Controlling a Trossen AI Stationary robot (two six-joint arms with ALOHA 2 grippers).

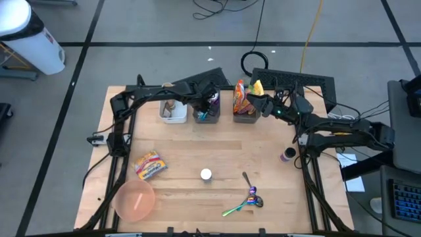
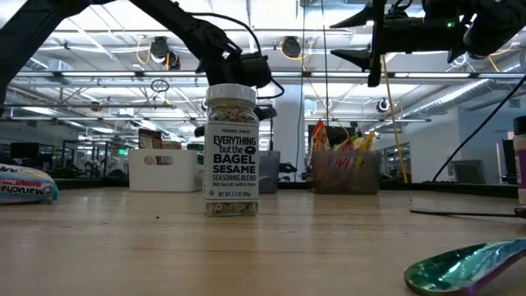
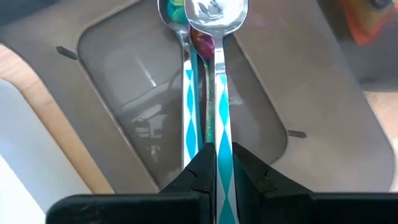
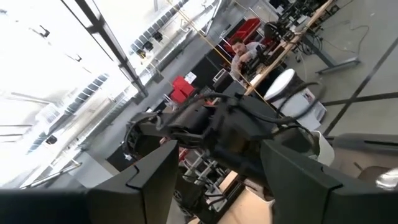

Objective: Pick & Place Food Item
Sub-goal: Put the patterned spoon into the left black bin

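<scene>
My left gripper (image 1: pixel 212 103) is over the middle grey bin (image 1: pixel 205 113) at the table's far side, shut on a spoon (image 3: pixel 216 15) with a teal-and-white handle. A second spoon (image 3: pixel 189 93) runs close beside it inside the bin (image 3: pixel 124 93). My right gripper (image 1: pixel 262 103) is open and empty, raised beside the right grey bin of snack packets (image 1: pixel 243 99); its fingers (image 4: pixel 143 180) frame the room. A seasoning jar (image 2: pixel 231 152) stands upright mid-table (image 1: pixel 206 174). A snack pack (image 1: pixel 150 164) lies flat at the left. My left gripper pinches the spoon's handle (image 3: pixel 219 134) between its two fingers, which come from above and lie along it. The spoon reaches on past the fingertips, its bowl end (image 3: pixel 216 15) ahead and down over the bin's floor. Whether it touches the bin or the second spoon, I cannot tell.
A white bin (image 1: pixel 174 109) stands left of the middle bin. A pink bowl (image 1: pixel 135 199) sits at the near left. Several spoons (image 1: pixel 247 196) lie near the front right, one also showing in the low view (image 2: pixel 468 267). A small purple bottle (image 1: pixel 287 155) stands at the right edge.
</scene>
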